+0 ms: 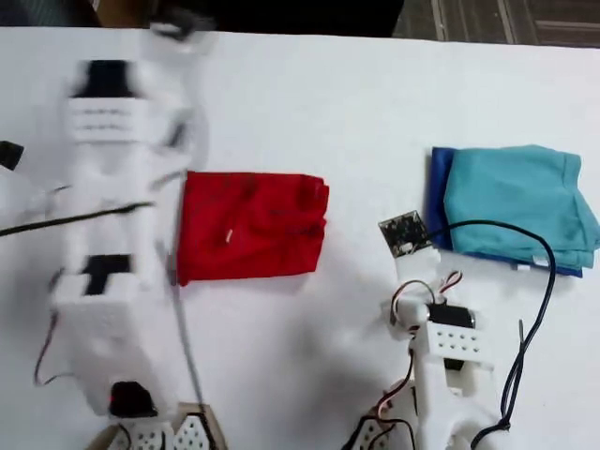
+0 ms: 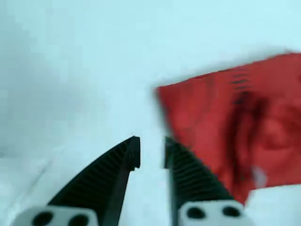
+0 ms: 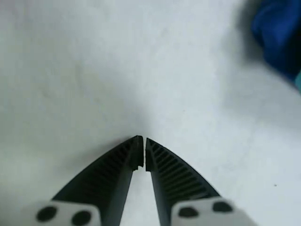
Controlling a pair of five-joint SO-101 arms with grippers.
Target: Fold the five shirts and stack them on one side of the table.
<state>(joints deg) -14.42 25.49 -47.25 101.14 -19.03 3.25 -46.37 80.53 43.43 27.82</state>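
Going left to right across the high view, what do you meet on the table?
Left arm, red shirt, right arm, then the stack: teal shirt on blue shirt.

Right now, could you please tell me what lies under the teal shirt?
A folded blue shirt lies under the teal shirt, its edges peeking out on two sides. Anything further beneath is covered.
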